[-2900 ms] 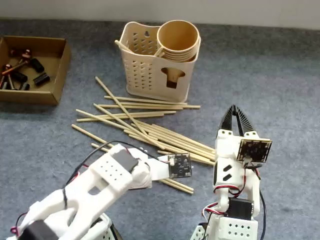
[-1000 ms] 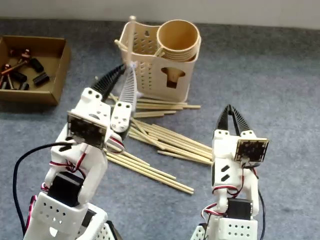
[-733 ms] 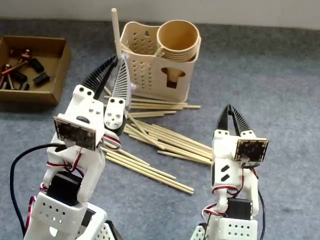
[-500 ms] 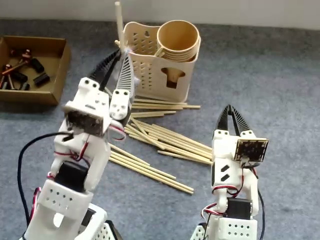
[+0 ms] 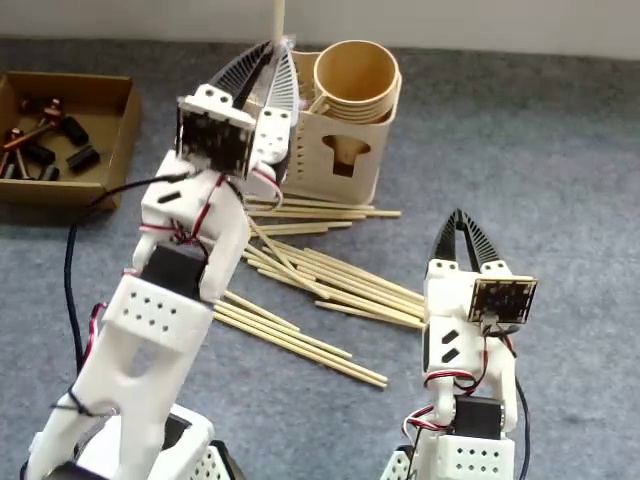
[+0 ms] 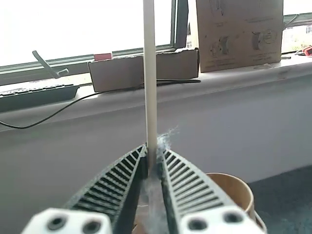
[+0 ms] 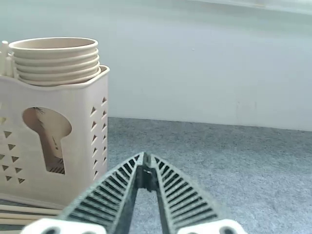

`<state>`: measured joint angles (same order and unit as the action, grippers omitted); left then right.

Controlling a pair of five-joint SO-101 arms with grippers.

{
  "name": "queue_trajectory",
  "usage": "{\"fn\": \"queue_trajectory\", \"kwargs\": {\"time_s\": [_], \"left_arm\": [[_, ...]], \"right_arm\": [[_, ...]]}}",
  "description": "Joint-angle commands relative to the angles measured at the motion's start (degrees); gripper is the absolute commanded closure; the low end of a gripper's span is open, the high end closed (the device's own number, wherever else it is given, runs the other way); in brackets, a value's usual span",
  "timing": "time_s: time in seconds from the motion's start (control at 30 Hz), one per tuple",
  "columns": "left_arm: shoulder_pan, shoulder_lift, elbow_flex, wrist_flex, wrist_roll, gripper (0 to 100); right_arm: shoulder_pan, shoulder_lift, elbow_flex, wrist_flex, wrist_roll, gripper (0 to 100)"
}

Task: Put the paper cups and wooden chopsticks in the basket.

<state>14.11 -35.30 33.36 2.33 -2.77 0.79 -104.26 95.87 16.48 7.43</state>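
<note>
Grey mat (image 5: pixel 560 150) across the whole table, and the left arm (image 5: pixel 170 290) stretches tall over it, right up to the basket (image 5: pixel 320 165). The left gripper (image 5: pixel 277 46) (image 6: pixel 152 148) sits at the basket's back left corner, jaws narrow and clamped on a single chopstick (image 5: pixel 278 15) (image 6: pixel 149 73). That stick stands upright, pinched near its lower end, with most of its length rising above the fingertips. The paper cups (image 5: pixel 357 75) (image 7: pixel 54 61) are stacked inside the basket, just beside the gripper. The loose chopsticks (image 5: pixel 340 285) lie fanned out on the mat in front of the basket, between the two arms. The right gripper (image 5: pixel 462 215) (image 7: pixel 145 158) hovers near the end of that pile, well apart from the basket, its jaws pressed together on nothing. A cardboard box (image 5: pixel 60 190) of small parts sits off at the far left.

Three seconds back, the left arm was low over the pile. Half a second ago it had the stick at the basket's left edge. Now gripper and stick are higher and further in over the rim. The right arm hasn't budged.
</note>
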Motion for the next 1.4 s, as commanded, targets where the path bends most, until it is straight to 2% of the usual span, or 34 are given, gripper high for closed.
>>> {"fn": "queue_trajectory", "kwargs": {"time_s": [0.0,0.2,0.37,0.53,1.07,1.2,1.37], "left_arm": [[-2.68,4.53,-6.2,-1.41,0.44,99],[-5.49,12.44,-11.82,-1.41,0.53,99],[-7.87,18.15,-17.1,-1.41,7.82,99],[-9.19,24.04,-21.23,-1.14,8.35,99],[-9.27,26.42,-18.68,-0.97,8.44,99],[-9.27,26.33,-16.31,-0.7,8.53,93],[-9.45,26.24,-19.12,9.49,8.53,90]], "right_arm": [[-1.19,-0.84,2.15,0.13,0.7,98.8],[-2.51,-0.84,2.15,0.13,0.7,98.8],[-2.51,-0.84,2.15,0.13,0.7,98.8],[-2.51,-0.84,2.15,0.13,0.7,98.8],[-2.51,-0.84,2.15,0.13,0.7,98.8],[-2.51,-0.84,2.15,0.13,0.7,98.8],[-2.51,-0.84,2.15,0.13,0.7,98.8]]}}
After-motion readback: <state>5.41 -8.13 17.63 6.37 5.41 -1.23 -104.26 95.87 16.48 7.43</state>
